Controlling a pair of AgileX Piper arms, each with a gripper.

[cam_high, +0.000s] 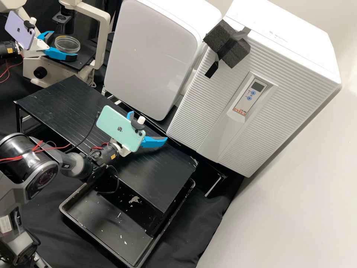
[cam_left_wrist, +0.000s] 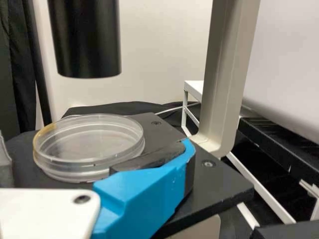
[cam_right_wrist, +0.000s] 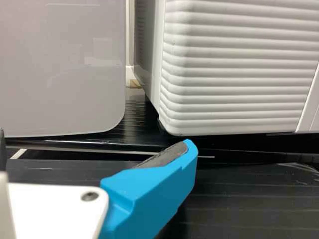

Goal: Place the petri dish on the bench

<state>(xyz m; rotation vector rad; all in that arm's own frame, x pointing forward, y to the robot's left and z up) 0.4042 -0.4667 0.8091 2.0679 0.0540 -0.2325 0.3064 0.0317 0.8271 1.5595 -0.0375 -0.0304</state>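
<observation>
The clear petri dish (cam_left_wrist: 89,147) is lying flat on the black stage (cam_left_wrist: 219,181) of the cream microscope (cam_high: 103,41), so it is not resting on the bench surface. The left gripper (cam_high: 62,45) is standing at this stage with its fingers spread apart, one on either side of the dish. It is not clenching the dish; whether one finger is touching the rim, one cannot tell.

The right gripper (cam_high: 148,127) is hanging above the low black slatted table (cam_high: 70,100), its fingers also parted and grasping nothing. Beyond this table, a white ribbed appliance (cam_high: 290,78) with a small control panel is standing. A black tray (cam_high: 100,223) is lying partly under the table, and some whitish flakes are lying in it.
</observation>
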